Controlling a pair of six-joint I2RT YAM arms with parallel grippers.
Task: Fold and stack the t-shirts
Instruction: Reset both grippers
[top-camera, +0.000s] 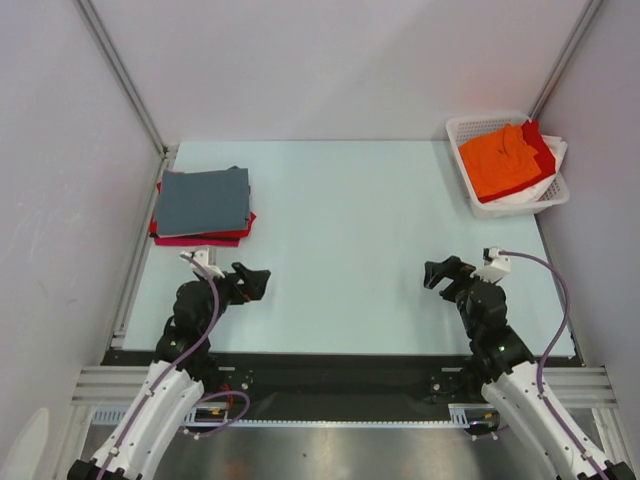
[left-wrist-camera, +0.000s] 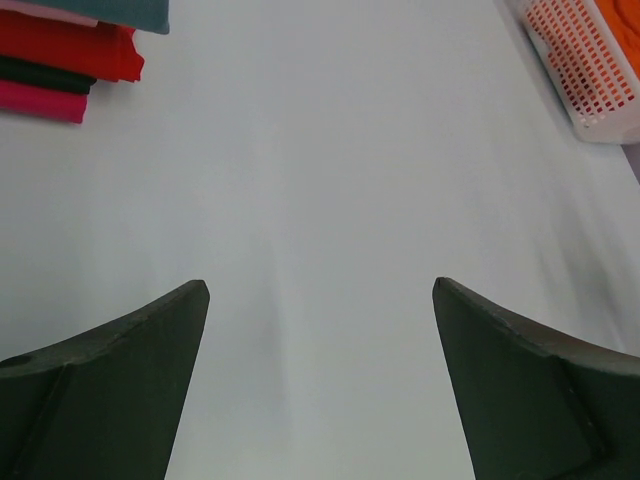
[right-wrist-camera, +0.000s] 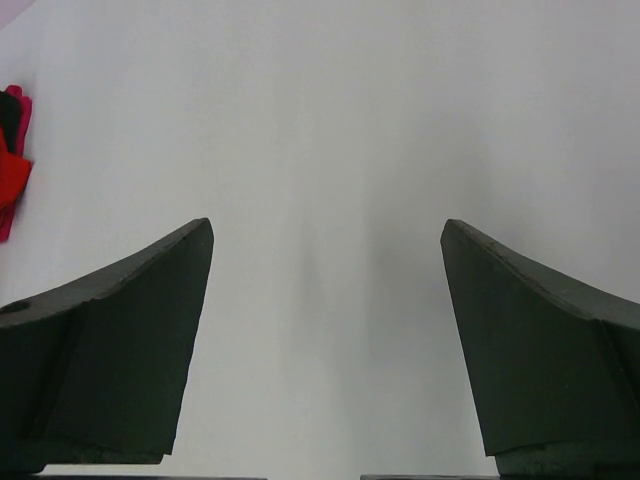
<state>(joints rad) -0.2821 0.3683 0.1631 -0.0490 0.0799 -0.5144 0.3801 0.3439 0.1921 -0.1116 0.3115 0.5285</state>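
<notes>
Pale desk (top-camera: 350, 250). Left gripper (top-camera: 257, 281) and right gripper (top-camera: 434, 272) both spread apart, empty. Slate tee (top-camera: 203, 200) tops the stack beyond left gripper; orange tee (top-camera: 498, 160) in basket (top-camera: 500, 209) beyond right.

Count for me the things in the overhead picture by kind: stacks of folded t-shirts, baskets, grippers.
Stack of folded t-shirts: 1
White lattice basket: 1
Grippers: 2 (left gripper, right gripper)
Total: 4
</notes>
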